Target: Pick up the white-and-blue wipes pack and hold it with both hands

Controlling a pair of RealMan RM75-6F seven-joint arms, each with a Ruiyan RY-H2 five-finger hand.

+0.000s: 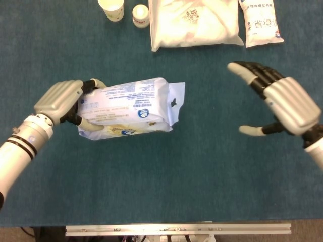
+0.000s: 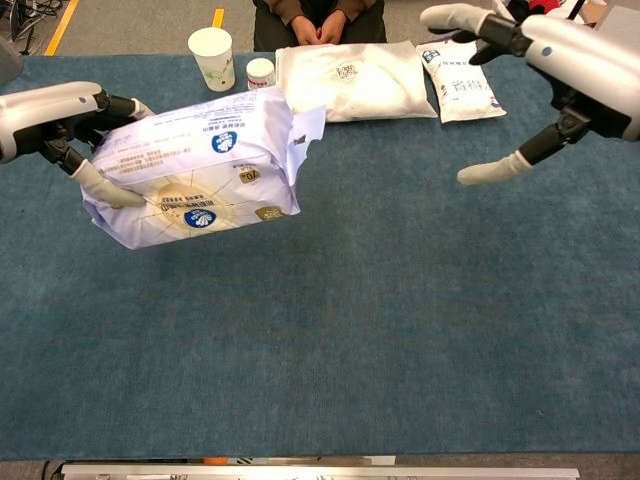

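The white-and-blue wipes pack hangs in the air above the blue-green table, lying lengthwise with its flap end pointing right. My left hand grips its left end, thumb on the near side and fingers on the far side. My right hand hovers well to the right of the pack, open, fingers spread and the thumb out toward the pack. A wide gap of bare table lies between that hand and the pack's flap.
Along the far edge stand a paper cup, a small white jar, a large white bag and a smaller white printed pouch. A person sits behind the table. A metal rail runs along the near edge.
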